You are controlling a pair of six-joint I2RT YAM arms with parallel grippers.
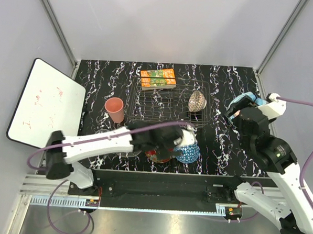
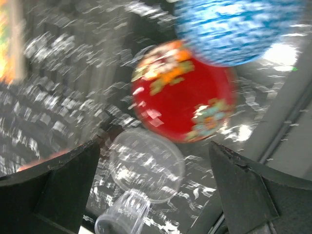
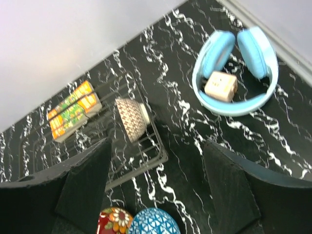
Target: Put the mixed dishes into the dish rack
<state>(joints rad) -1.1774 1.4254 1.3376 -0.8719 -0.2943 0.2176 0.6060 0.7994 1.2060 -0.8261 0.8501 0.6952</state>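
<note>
Premises: robotics test cell, laboratory type. Evidence:
- Plain white panel walls [image 1: 166, 23], framed by aluminium profile posts [image 1: 55, 22], enclose a black, white-veined marble-pattern worktop [image 1: 217, 151].
- White left robot arm [image 1: 97, 145] and white right robot arm [image 1: 280, 160] are bolted to a metal rail [image 1: 162, 204] at the lower edge.
- Purple cables [image 1: 304, 104] run exposed.
- A scribbled whiteboard [image 1: 47, 103] leans at the left of the frame.

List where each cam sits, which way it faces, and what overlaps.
Top external: above, behind the robot, facing down at the table; left arm, right arm show.
Left wrist: faces down past the open left claw at red floral plate, blue patterned bowl.
Right wrist: faces down past the open right claw at dish rack, blue headphones.
Shared: both wrist views catch plate and blue bowl.
</note>
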